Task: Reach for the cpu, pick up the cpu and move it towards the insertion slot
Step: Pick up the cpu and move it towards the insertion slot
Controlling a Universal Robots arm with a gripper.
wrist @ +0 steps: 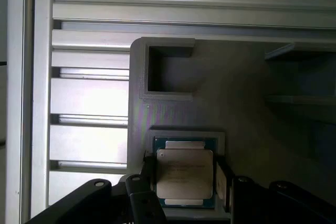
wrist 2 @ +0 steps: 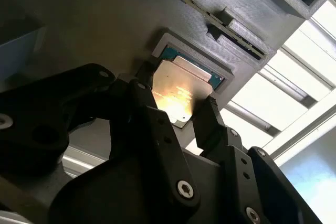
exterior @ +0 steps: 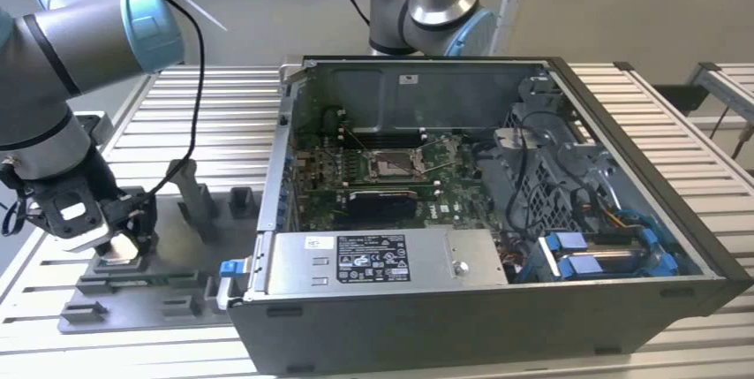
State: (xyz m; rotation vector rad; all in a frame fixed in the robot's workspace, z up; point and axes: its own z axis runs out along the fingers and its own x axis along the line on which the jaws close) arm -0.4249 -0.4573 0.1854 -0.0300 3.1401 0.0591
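Off the computer case's (exterior: 471, 326) side on the exterior view's left, the gripper (exterior: 118, 245) is hanging low over a matte grey, ribbed plastic fixture plate (exterior: 130, 289). Its black fingers (wrist 2: 210, 119) are lying flush against two opposite edges of the cpu (wrist: 185, 174), apparently pinching it. The thin square chip, silvery lid on green board, is sitting flat in its square nest (wrist: 220, 136). Reaching looks done; lifting and carrying are not. Inside the case, well apart, the metal-framed insertion slot (exterior: 391, 164) is showing its dark centre.

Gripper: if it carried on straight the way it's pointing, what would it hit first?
Most likely the cpu, lying in its recess in the grey fixture plate directly beneath the gripper; the remaining gap is unclear.
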